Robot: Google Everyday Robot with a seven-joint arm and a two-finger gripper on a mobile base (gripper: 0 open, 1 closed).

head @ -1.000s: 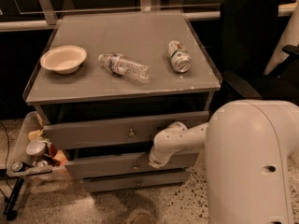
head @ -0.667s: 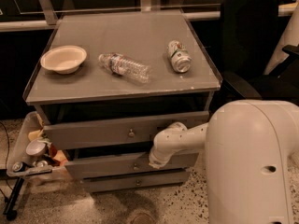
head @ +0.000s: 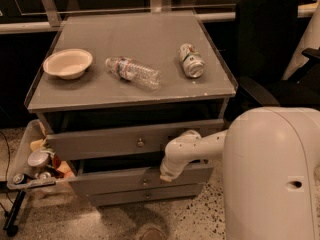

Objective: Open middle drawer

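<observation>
Gripper (head: 167, 174): the tip of your white, rounded arm (head: 192, 148), which reaches in from the right. It sits low against the cabinet front, at the upper edge of the middle drawer (head: 110, 181) and just right of that drawer's small round metal knob (head: 145, 182). It looks close to the knob but not on it. You cannot tell how far open the gripper is, or whether it has hold of anything; its end is turned down and away from the camera.

Middle drawer: wide grey flat panel, second of three. It stands a little forward of the shorter bottom drawer (head: 125, 198), with a dark gap above its top edge. My read is that it is partly open, not fully drawn. The drawer's inside is not visible.

Top grey drawer (head: 90, 145): taller front with its own knob, also standing out from under the cabinet top.

Grey cabinet top (head: 125, 34): a pale shallow paper bowl (head: 67, 63) at the left, a clear plastic bottle (head: 132, 71) lying on its side in the middle, and a drink can (head: 191, 60) on its side at the right. All three lie well apart.

Surroundings: a clear side bin of clutter (head: 30, 156) hangs at the cabinet's left, and a black office chair (head: 270, 44) stands behind on the right.

Progress, as a judgement: the opening has begun, and you still have most of the pull to make. Expect to keep pulling.
</observation>
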